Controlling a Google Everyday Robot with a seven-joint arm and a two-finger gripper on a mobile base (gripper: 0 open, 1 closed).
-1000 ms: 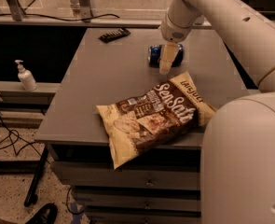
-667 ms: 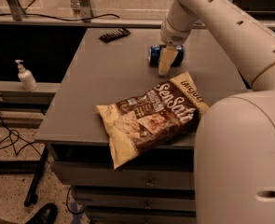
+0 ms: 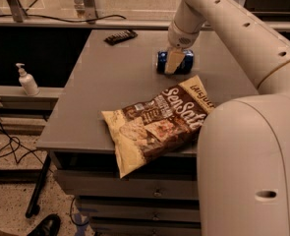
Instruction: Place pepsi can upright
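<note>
The pepsi can (image 3: 161, 62) is blue and lies on its side on the grey table (image 3: 110, 87), towards the back and right of the middle. My gripper (image 3: 174, 65) comes down from the cream arm (image 3: 218, 18) and sits right over the middle of the can, covering part of it. The can's left end and right end show on either side of the gripper. Whether the gripper holds the can is not visible.
A brown-and-cream chip bag (image 3: 157, 124) lies flat at the table's front edge, close in front of the can. A dark flat object (image 3: 120, 36) lies at the back left. A pump bottle (image 3: 26, 80) stands on a ledge to the left. The arm's big link (image 3: 247, 166) fills the front right.
My gripper has shifted slightly down and left over the can. The can still lies on its side in about the same place. The chip bag has not moved.
</note>
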